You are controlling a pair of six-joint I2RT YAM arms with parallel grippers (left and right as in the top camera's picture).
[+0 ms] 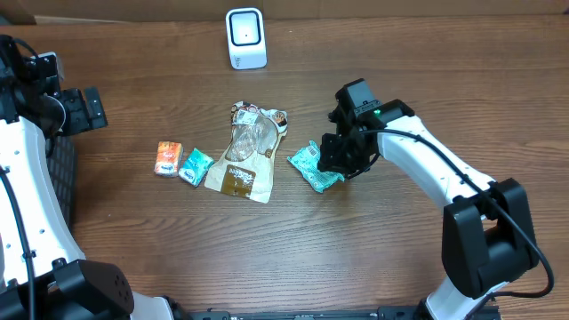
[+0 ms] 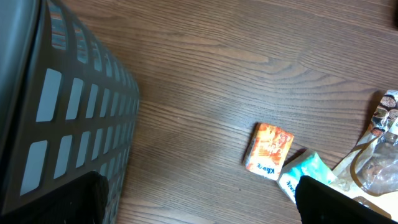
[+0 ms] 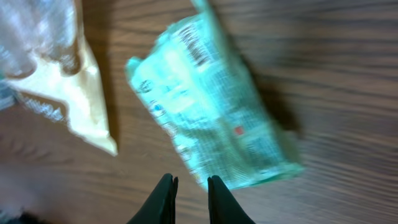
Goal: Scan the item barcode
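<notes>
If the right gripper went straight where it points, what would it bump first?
Probably the teal packet, just ahead of the right gripper; the picture is blurry, so it might hit the table beside it.

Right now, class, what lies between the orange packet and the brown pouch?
A small teal packet lies between the orange packet and the brown pouch, as the overhead view shows.

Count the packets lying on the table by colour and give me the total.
Orange Kleenex pack: 1
Tan-and-clear bag: 1
Teal packets: 2, a small one beside the orange pack, a larger one on the bag's other side
Total: 4
</notes>
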